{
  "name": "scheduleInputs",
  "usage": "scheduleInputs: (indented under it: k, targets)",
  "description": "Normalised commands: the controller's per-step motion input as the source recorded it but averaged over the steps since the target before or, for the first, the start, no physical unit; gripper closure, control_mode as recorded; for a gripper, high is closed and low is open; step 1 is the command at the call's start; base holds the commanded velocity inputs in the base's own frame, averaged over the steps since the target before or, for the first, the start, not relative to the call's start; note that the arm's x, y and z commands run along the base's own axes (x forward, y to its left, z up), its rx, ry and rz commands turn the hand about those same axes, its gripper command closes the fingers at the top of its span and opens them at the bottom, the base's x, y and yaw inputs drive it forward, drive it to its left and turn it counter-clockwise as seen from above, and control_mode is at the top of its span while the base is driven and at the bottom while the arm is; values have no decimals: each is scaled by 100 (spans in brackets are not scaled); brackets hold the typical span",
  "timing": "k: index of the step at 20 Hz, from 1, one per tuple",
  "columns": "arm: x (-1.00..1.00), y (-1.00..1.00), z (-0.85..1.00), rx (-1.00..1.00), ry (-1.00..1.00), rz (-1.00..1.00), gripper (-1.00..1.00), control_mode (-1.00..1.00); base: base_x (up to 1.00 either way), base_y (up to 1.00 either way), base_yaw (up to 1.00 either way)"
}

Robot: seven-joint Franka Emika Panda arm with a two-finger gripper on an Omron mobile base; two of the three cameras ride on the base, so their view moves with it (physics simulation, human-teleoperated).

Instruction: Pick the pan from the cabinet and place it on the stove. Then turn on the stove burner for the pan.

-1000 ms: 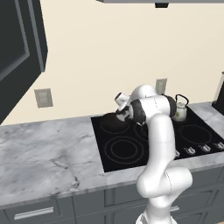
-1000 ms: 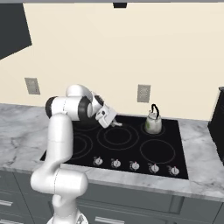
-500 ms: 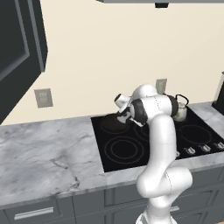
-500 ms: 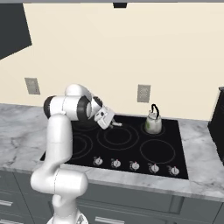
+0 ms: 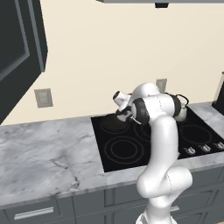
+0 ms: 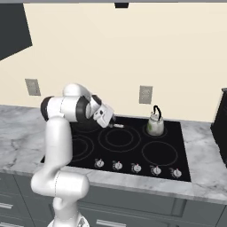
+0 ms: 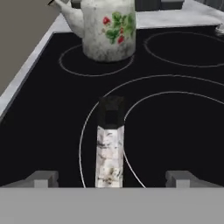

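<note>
So the pan (image 5: 114,124) is down on the stove (image 5: 131,153), sitting on the far left burner ring. Its handle (image 7: 109,144) sticks out to the right, raised above the black glass between the gripper (image 7: 111,178) fingertips, which are spread wide apart, not touching it. The flowery kettle (image 7: 105,28) is on the far right ring, well apart from the pan. Knobs (image 6: 136,168) line the near edge.

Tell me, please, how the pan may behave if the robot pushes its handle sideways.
The pan looks rigid, and would probably pivot or slide easily on the smooth glass stove. Its long handle gives leverage, so a small push may swing it toward the kettle.
</note>
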Motion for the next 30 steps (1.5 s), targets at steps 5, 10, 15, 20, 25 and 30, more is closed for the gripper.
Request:
scheduleInputs:
  k: [5,10,15,20,25,30]
  targets:
    - [-38,11,25,-7,-26,0,-100,-100,0,0,0]
    - [-66,19,25,-1,-29,-4,-100,-100,0,0,0]
    - [-77,20,28,0,-32,-13,-100,-100,0,0,0]
    - [-78,21,26,1,-28,-19,-100,-100,0,0,0]
    - [-88,21,23,5,-27,-24,-100,-100,0,0,0]
    - [-88,13,15,13,-22,-32,-100,-100,0,0,0]
